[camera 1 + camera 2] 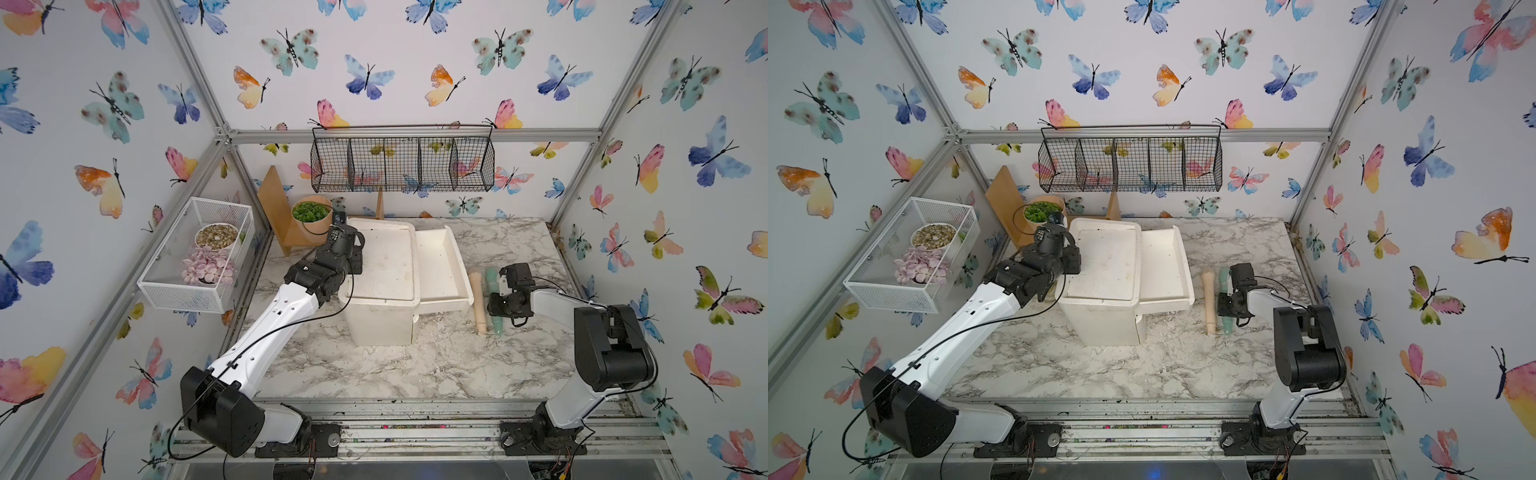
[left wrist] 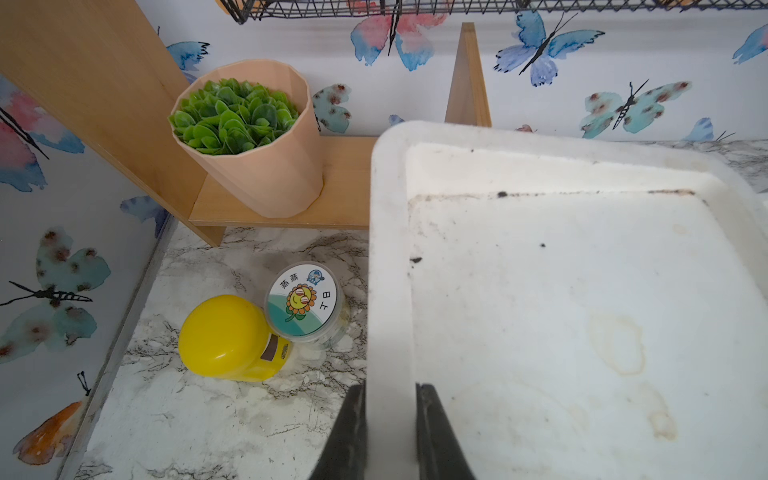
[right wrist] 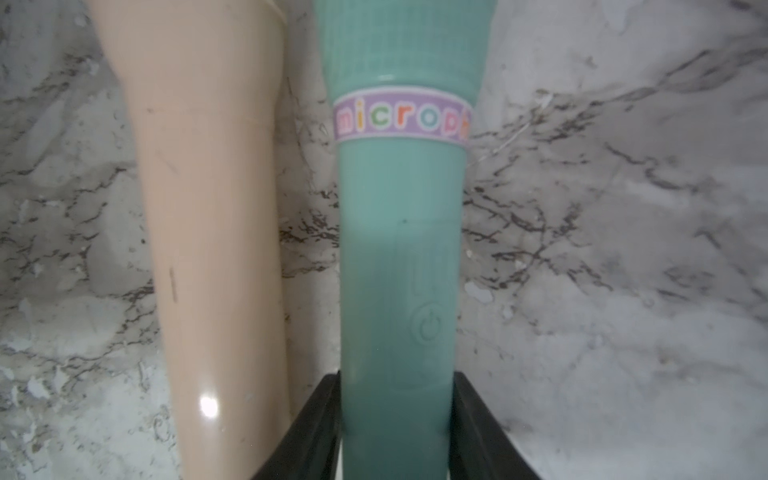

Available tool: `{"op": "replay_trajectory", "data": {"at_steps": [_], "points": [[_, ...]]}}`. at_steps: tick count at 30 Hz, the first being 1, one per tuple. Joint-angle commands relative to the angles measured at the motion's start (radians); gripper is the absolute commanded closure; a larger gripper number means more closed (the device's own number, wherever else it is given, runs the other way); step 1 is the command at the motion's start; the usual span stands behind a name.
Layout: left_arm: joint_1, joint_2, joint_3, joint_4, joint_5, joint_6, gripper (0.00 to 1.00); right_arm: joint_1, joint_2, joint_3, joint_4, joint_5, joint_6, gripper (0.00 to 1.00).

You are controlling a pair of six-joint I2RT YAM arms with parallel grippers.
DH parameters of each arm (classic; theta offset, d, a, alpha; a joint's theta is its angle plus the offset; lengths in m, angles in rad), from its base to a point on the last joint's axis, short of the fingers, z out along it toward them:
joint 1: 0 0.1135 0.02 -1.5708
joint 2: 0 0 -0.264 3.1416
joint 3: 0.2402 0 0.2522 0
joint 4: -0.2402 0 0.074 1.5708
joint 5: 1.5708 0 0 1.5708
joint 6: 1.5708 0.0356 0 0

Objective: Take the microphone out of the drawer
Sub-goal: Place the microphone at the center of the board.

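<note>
Microphone (image 3: 399,249) head outside the right wrist view, label (image 3: 401,118) ending seemingly out of sight.

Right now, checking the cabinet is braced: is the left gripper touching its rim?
Touching. The left wrist view shows the left gripper shut on the rim, fingers flush on both sides.

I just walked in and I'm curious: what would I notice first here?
Bright butterflies cover the walls. A teal microphone lies on the marble table near the white box with its open, empty drawer, the right tool straddling its handle. The left tool pinches that box's rim.
</note>
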Motion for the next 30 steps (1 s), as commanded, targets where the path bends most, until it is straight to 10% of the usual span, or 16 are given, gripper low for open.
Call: {"op": "replay_trajectory", "data": {"at_steps": [1, 20, 30], "points": [[0.010, -0.005, -0.037, -0.024, -0.061, 0.069, 1.00, -0.004, -0.006, -0.008, -0.039, -0.023, 0.012, 0.53], [0.011, 0.003, -0.031, -0.025, -0.063, 0.071, 1.00, -0.004, -0.130, 0.161, -0.176, -0.008, -0.026, 0.48], [0.011, 0.007, -0.025, -0.023, -0.057, 0.068, 1.00, -0.004, -0.259, 0.243, -0.179, -0.216, -0.035, 0.75]]}}
